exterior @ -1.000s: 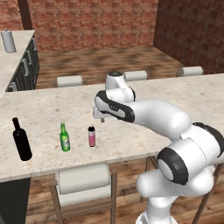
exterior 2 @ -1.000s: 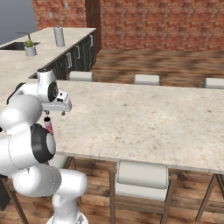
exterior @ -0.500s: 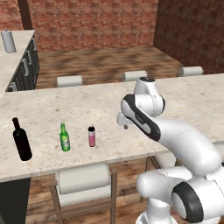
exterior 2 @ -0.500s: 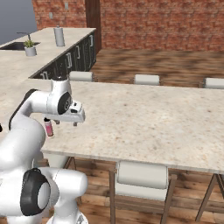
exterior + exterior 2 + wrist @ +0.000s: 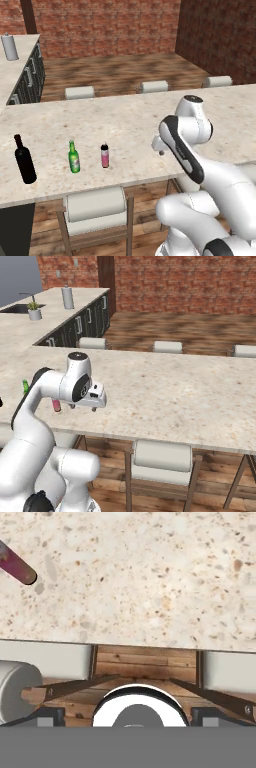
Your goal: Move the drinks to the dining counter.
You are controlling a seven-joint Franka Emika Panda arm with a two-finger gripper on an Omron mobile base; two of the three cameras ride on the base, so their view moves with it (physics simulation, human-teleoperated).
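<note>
Standing upright on the dining counter [image 5: 125,117]: wine bottle [image 5: 24,160], green bottle [image 5: 74,157], pink bottle [image 5: 104,155].

My dining counter [image 5: 125,125] of beige speckled stone carries a black wine bottle [image 5: 24,160], a green bottle [image 5: 74,157] and a pink bottle [image 5: 105,155], upright in a row.

Rendered home kitchen, walled in red brick [image 5: 100,25] over a wood plank floor [image 5: 115,70]. Long speckled stone dining counter [image 5: 175,391] lined with pale cushioned stools [image 5: 162,456], bearing a black wine bottle [image 5: 24,160], a green bottle [image 5: 74,157] and a small pink bottle [image 5: 104,155]. Off to one side, second countertop [image 5: 50,301] over dark cabinets [image 5: 90,318], fitted with a sink [image 5: 15,307] and holding a potted plant [image 5: 34,311] and a grey canister [image 5: 67,297].
</note>
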